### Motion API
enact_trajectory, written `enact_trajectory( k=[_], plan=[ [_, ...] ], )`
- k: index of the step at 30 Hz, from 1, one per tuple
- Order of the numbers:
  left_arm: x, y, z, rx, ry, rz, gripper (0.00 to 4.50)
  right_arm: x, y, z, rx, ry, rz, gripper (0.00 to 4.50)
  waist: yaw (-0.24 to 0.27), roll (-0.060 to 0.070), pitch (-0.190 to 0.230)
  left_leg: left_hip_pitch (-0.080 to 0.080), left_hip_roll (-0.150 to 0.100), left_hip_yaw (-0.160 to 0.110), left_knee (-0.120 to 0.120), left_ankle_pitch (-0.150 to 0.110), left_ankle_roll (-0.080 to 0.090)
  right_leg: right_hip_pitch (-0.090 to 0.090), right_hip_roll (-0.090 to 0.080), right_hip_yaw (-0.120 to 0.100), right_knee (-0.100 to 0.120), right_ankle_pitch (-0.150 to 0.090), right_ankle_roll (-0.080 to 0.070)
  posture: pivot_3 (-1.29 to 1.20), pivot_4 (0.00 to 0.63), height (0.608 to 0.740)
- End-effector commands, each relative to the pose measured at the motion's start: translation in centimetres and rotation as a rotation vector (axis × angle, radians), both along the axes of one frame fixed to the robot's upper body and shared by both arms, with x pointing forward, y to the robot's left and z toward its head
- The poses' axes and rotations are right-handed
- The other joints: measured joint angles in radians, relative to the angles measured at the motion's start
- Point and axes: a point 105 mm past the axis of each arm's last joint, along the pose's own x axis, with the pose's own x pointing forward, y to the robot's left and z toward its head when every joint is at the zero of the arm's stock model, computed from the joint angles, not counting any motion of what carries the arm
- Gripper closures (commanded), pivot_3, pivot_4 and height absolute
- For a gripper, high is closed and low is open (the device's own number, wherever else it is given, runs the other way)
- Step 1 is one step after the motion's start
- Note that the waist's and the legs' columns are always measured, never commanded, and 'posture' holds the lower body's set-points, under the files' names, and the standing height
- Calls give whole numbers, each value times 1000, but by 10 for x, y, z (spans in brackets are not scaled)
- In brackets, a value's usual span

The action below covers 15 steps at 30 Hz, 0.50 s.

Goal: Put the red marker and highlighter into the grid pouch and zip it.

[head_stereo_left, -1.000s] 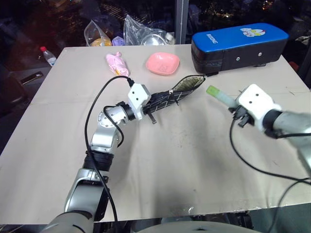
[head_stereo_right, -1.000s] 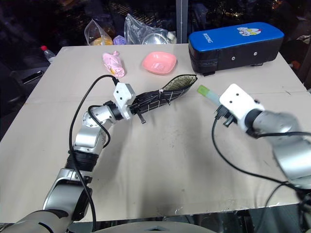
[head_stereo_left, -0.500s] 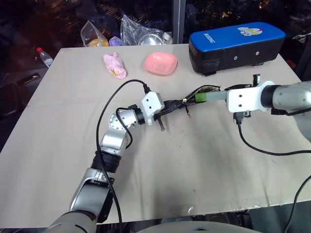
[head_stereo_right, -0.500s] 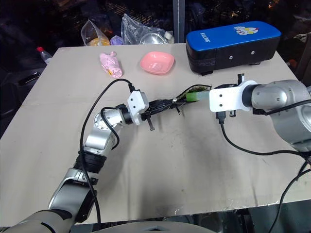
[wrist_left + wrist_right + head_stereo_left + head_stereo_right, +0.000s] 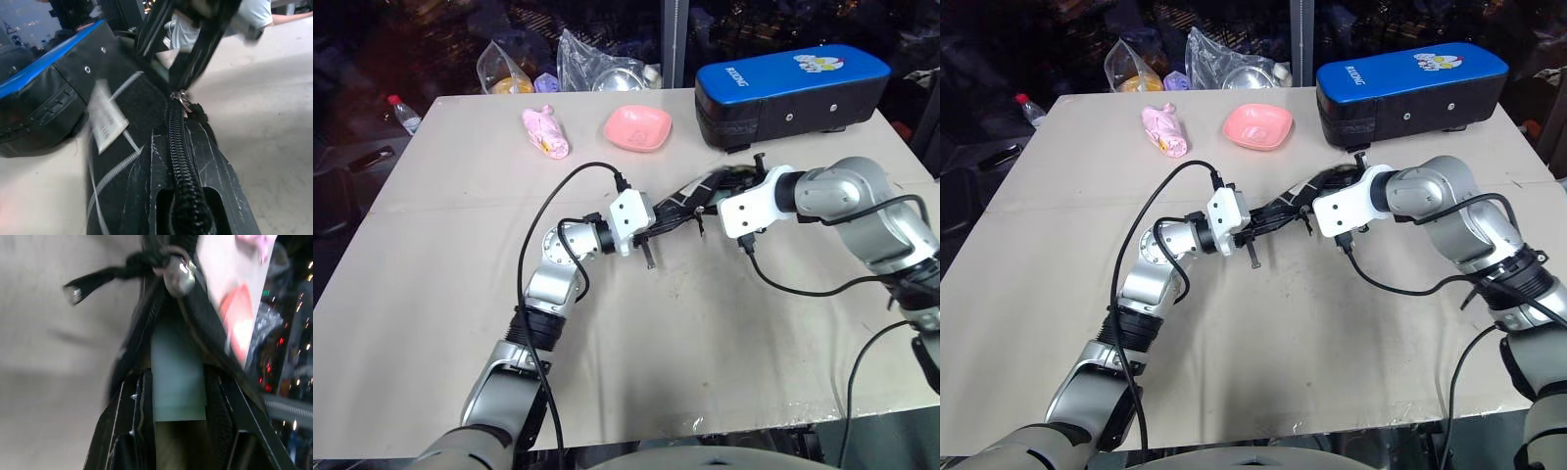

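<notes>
Pouch: I judge the black fabric grid pouch [image 5: 680, 206] soft and floppy; left gripper [image 5: 651, 227] clamps its closed end.
Highlighter: the pale mint-green translucent highlighter [image 5: 177, 382] is light and slippery; right gripper [image 5: 178, 431] pinches its tail.

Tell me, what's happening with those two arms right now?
Left gripper shut on the grid pouch, holding it off the table. Right gripper pushing the highlighter into the pouch mouth. Nothing blocking.
</notes>
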Motion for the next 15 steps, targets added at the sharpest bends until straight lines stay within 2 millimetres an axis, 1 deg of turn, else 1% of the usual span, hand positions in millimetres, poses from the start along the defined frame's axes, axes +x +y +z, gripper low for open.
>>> enact_trajectory(
  k=[1, 2, 3, 4, 5, 6, 7, 8, 10, 11, 13, 15],
  plan=[
    [-4, -5, 18, -46, -54, -16, 4500, 1, -4, 17, 18, -79, 30, 3743, 0, 0, 0, 0, 0, 0, 0, 0, 0, 0, 0, 0, 0, 0, 0, 0, 150, 740],
    [-3, -4, 17, -51, -49, -9, 4500, 2, -7, 19, 25, -77, 17, 2706, -1, 0, 0, 0, 0, 0, 0, 0, 0, 0, 0, 0, 0, 0, 0, 0, 150, 740],
    [-1, -4, 17, -54, -45, 0, 4500, 3, -10, 20, 31, -75, 6, 2377, -1, 0, 0, 0, 0, 0, 0, 0, 0, 0, 0, 0, 0, 0, 0, 0, 150, 740],
    [-1, -4, 16, -56, -42, 5, 4500, 3, -12, 22, 35, -73, -1, 1895, -1, 0, 0, 0, 0, 0, 0, 0, 0, 0, 0, 0, 0, 0, 0, 0, 150, 740],
    [1, -3, 16, -56, -39, 18, 4500, 4, -16, 27, 81, -66, -23, 1379, -1, 0, 0, 0, 0, 0, 0, 0, 1, 0, 0, 0, 0, 0, 0, 0, 150, 740],
    [4, -2, 14, -68, -24, 40, 4500, 2, -19, 42, 224, -20, -86, 897, 0, 0, 0, 0, 0, 0, 0, 0, 1, 0, 0, 0, 0, 0, 0, 0, 150, 740],
    [6, -2, 12, -81, -6, 60, 4500, -2, -24, 53, 343, 41, -135, 269, 1, 0, 0, 0, 0, 0, 0, 0, 1, 0, 0, 0, 0, 0, 0, 0, 150, 740],
    [8, -1, 10, -91, 9, 75, 4500, -7, -27, 61, 437, 105, -168, 84, 2, 0, 0, 0, 0, 0, 0, 0, 1, 0, 0, 0, 0, 0, 0, 0, 150, 740],
    [7, -3, 8, -99, 22, 76, 4500, -19, -29, 73, 597, 237, -225, 84, 5, 0, 0, 0, 0, 0, 0, -1, 2, 0, 0, 1, 0, 0, 0, 0, 150, 740],
    [7, -4, 8, -101, 25, 73, 4500, -25, -29, 76, 661, 305, -246, 84, 7, 0, 0, 0, 1, -1, 0, -1, 2, 0, 0, 1, 1, 0, 0, 0, 150, 740],
    [7, -5, 7, -103, 28, 71, 4500, -45, -25, 73, 769, 504, -271, 84, 10, 0, 0, 0, 1, -1, 0, -1, 2, 0, 0, 1, 1, 0, 0, 0, 150, 740],
    [7, -7, 7, -105, 29, 71, 4500, -68, -20, 61, 819, 720, -294, 84, 12, 0, 0, 0, 1, -1, 0, -1, 2, 0, 0, 0, 1, 0, -1, 0, 150, 740]
  ],
)
